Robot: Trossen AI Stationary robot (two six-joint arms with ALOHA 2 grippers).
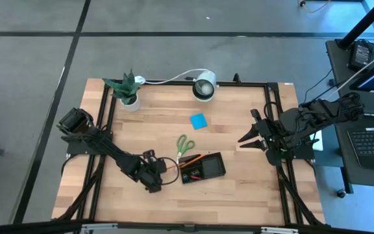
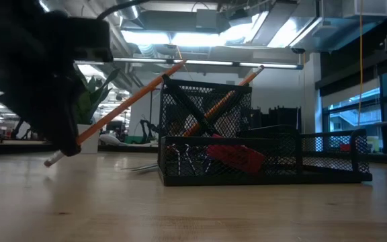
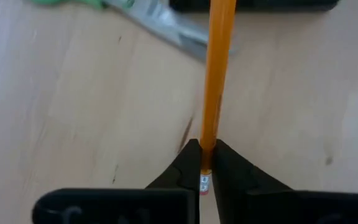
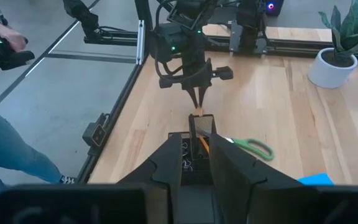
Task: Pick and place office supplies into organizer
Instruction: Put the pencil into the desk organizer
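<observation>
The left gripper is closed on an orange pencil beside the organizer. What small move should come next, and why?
Probably a short lift. The left gripper is shut on the eraser end of the orange pencil, which leans with its far end on the black organizer, while its gripped end is low near the table. Raising that end should free the pencil to be carried over the mesh wall.

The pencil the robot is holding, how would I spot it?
Find the black mesh organizer on the wooden table. Just beside it the left gripper is shut on an orange pencil near its eraser end. Its other end slants up over the organizer's rim, unlike the green-handled scissors lying flat nearby.
</observation>
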